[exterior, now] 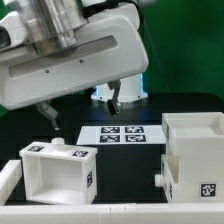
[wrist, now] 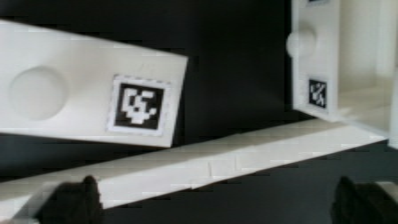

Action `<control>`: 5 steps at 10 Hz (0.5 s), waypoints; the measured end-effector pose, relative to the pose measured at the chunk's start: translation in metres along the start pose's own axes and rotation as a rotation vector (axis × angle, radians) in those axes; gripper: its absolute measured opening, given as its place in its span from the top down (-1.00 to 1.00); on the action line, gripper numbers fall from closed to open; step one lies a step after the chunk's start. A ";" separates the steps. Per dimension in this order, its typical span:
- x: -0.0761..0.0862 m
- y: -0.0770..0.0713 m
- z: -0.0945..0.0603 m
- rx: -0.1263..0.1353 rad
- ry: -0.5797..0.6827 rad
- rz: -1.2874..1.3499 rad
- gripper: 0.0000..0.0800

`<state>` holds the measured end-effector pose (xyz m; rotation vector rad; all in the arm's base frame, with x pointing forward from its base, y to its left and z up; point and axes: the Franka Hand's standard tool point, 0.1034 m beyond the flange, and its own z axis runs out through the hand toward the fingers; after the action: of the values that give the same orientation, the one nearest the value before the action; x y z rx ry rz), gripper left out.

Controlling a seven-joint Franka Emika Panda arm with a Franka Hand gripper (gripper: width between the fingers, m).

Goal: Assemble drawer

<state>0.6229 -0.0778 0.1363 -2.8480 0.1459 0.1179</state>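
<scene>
my pincer (wrist: 210,198) hangs wide apart and empty above the black surface (exterior: 150,105), with the small drawer tray (exterior: 60,170) below it toward the exterior view's left and the big casing (exterior: 196,155) off right.

marker board (exterior: 121,134): thin flat white sheet with four black-and-white square tags, lying flat on the table, beyond and below the tool | table (exterior: 180,105): black surface under the tool | white border rail (wrist: 231,160): runs along the table edge beneath the tool, straight, low | backdrop (exterior: 185,45): green, behind the tool
</scene>
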 end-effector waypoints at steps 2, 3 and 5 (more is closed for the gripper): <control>0.000 0.000 0.000 0.003 -0.006 0.000 -0.62; -0.001 0.005 0.004 0.000 -0.070 0.000 -0.62; 0.019 0.004 0.016 -0.016 -0.181 0.075 -0.62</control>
<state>0.6404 -0.0792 0.1180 -2.8303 0.2139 0.3929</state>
